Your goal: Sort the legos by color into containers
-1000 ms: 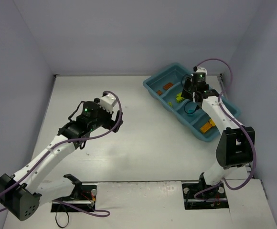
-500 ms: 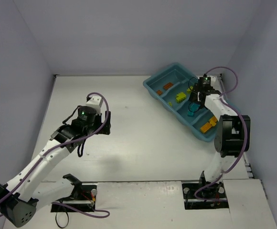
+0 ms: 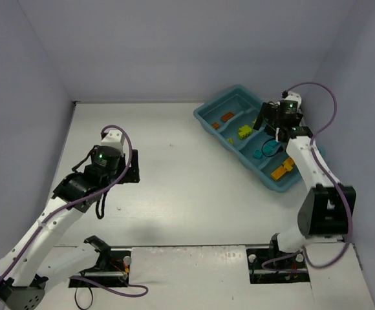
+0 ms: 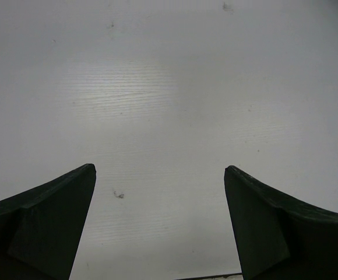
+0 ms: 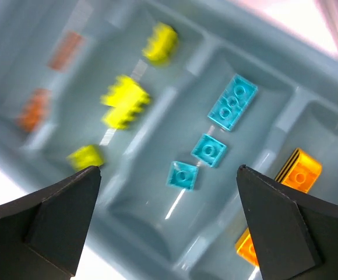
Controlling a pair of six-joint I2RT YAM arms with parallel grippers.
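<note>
Directly below the spread right hand [image 5: 168, 175], three studded cyan legos [image 5: 209, 149] lie flat in one teal tray [image 5: 162, 112] compartment.

White arms [image 3: 45, 223], black joints [image 3: 326, 210], purple cables [image 3: 333, 103]

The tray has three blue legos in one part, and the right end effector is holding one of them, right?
Not quite. The right end effector is open and holds nothing. The right wrist view shows all three blue legos lying loose in one part of the tray.
</note>
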